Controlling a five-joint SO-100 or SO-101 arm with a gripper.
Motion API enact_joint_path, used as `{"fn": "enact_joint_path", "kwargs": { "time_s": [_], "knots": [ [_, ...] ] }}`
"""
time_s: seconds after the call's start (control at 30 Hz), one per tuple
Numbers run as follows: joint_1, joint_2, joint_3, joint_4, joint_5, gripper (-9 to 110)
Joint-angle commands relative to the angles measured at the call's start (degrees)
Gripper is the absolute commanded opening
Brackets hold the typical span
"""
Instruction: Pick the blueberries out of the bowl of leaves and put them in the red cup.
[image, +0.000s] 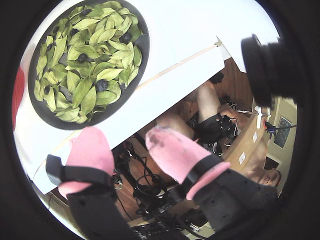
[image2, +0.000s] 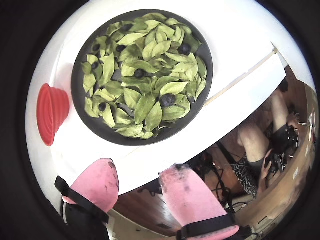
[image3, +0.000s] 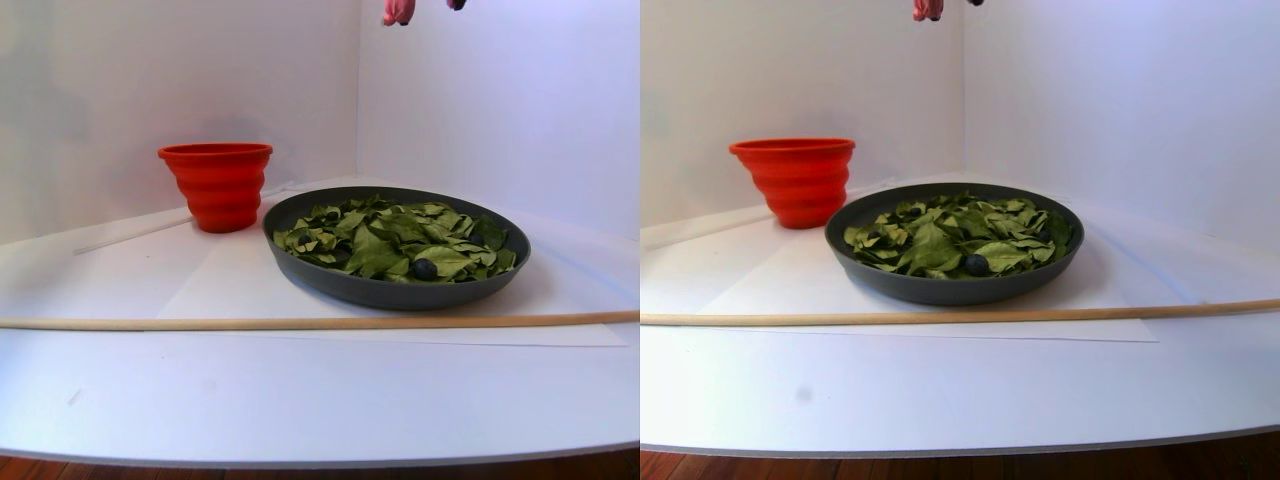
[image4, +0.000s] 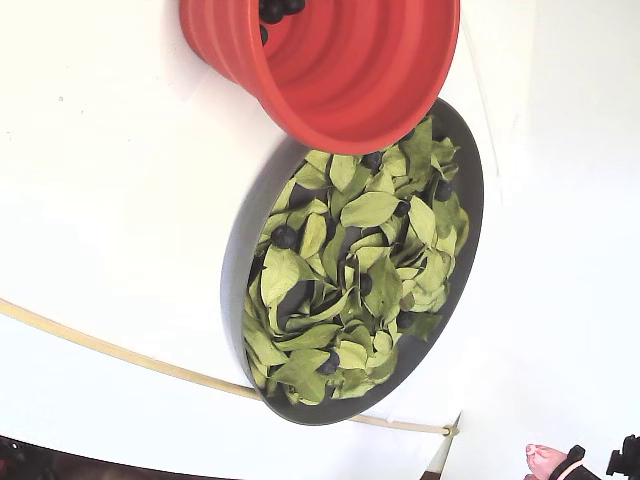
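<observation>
The dark grey bowl holds a loose heap of green leaves with several blueberries showing among them. The red cup stands just left of the bowl in this wrist view. In the fixed view a few dark berries lie inside the cup, which overlaps the bowl. My gripper is open, its pink fingers empty, raised over the table's edge and well apart from the bowl. The stereo pair view shows only its tips high above the bowl.
A thin wooden stick lies across the white table in front of the bowl. Beyond the table edge there is wooden floor, cables and a seated person's legs. White walls close the back corner.
</observation>
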Motion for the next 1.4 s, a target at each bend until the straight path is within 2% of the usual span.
{"fn": "enact_joint_path", "kwargs": {
  "time_s": [0.0,0.67,1.37],
  "knots": [
    [-0.4,0.2,-0.4,-2.7,0.8,17],
    [-2.3,-5.4,4.5,-15.7,1.1,17],
    [-4.7,-18.3,5.2,-27.9,0.9,18]
  ]
}}
